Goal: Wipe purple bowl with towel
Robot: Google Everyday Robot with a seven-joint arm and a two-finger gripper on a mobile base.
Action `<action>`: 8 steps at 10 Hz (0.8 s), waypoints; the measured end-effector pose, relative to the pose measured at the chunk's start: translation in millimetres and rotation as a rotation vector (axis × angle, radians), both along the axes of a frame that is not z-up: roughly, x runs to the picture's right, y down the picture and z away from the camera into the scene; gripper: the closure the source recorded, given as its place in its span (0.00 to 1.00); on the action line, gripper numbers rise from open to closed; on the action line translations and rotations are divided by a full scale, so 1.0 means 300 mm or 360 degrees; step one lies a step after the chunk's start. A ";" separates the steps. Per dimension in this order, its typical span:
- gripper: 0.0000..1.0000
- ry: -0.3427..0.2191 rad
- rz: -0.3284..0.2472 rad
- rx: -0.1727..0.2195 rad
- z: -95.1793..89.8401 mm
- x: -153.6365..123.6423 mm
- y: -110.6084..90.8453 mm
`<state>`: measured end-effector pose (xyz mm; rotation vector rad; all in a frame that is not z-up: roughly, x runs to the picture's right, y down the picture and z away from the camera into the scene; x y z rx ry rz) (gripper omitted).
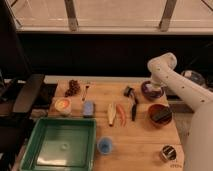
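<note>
Where the purple bowl [146,91] sits at the back right of the table [140,142], I see my pincer [156,90] just above it, closed. Whether it grips the towel I cannot tell. Just nearer stands a reddish bowl [160,114].

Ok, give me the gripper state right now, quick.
Gripper: shut, just above the purple bowl, apparently pinching the pale towel there.
</note>
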<state>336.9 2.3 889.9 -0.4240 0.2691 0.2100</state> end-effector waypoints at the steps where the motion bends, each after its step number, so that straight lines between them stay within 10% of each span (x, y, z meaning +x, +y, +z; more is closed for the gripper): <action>1: 1.00 0.0015 -0.0019 0.0001 0.016 0.014 -0.021; 8: 1.00 -0.0202 -0.0030 0.0027 0.073 -0.151 -0.048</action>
